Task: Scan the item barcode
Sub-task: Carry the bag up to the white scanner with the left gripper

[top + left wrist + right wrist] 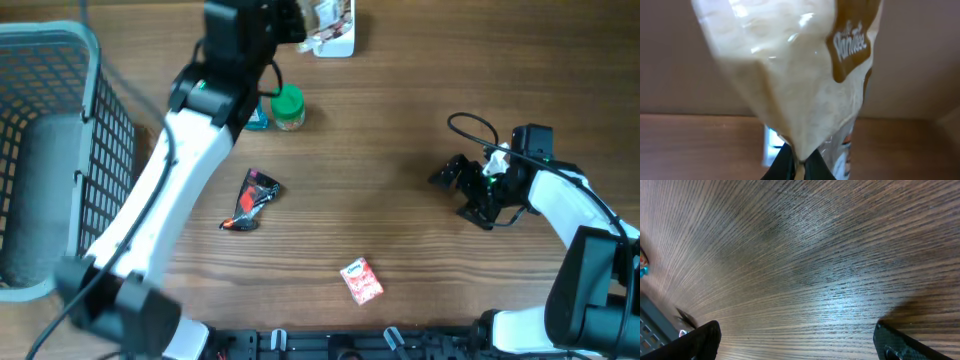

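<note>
Left pincer (pixel 797 167) is closed on the pinched edge of a cream-white, brown-labelled bag (pixel 790 75), which is seen right ahead of its fingers. Right pincer (pixel 447 176) is held wide open over the desk (pixel 400 120), well apart from the bag.

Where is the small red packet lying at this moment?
In the overhead view, the small red packet lies on the table near the edge at the robot's base, to the right of the black-and-red wrapper.

White arms (pixel 160 200), blk joints (pixel 235 40), cables (pixel 468 122)
</note>
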Controlling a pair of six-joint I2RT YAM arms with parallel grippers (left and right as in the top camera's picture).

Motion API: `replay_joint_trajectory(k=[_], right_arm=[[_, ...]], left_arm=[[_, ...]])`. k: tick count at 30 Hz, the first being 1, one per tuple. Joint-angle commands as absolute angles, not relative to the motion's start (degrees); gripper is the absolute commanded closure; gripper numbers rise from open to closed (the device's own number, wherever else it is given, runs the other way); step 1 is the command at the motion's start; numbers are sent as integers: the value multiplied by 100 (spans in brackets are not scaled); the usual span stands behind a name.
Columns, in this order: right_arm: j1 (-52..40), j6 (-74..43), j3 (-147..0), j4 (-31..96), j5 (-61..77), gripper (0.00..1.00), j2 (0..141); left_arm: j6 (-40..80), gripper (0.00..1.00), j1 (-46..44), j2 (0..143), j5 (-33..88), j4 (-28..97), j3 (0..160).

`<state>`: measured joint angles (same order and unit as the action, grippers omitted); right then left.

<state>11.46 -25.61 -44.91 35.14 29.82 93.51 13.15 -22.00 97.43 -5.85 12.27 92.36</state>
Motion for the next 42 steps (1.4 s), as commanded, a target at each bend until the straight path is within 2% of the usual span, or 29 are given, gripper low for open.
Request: replay_joint_trajectory(k=[1, 4, 8, 11, 14, 19, 32, 37, 42], right_arm=[[1288, -2244, -4145, 3347, 1529, 0, 9835], [1288, -2248, -4145, 3328, 1529, 0, 9835], [1288, -2246, -4145, 3227, 1535, 0, 9835], [1288, -2248, -4145, 3153, 1551, 0, 9835], [1288, -2250, -4145, 3068, 1553, 0, 9835], [1286, -2268, -4145, 2888, 1559, 0, 9835], [1275, -2097, -4134, 2598, 1656, 0, 9835], [1275, -2095, -4134, 2477, 1656, 0, 9835], [1275, -1953, -4134, 2445, 1653, 0, 9837]], left_arm=[[-517, 96, -2565, 10396, -1981, 1057, 9821], [-1605, 96, -2845, 10715, -2893, 336, 9837], [-3186, 96, -2919, 11089, -3345, -692, 9837], [-5553, 96, -2954, 11810, -3981, -1916, 9837], [-7148, 96, -3020, 12512, -4016, -2648, 9837], [-8790, 96, -3164, 13447, -3374, -4069, 9839], [-8960, 96, -3111, 14149, -1452, -4438, 9883], [-8930, 96, -3041, 14516, -1313, -4554, 9883], [-8676, 96, -3092, 14641, -1756, -4532, 9880]])
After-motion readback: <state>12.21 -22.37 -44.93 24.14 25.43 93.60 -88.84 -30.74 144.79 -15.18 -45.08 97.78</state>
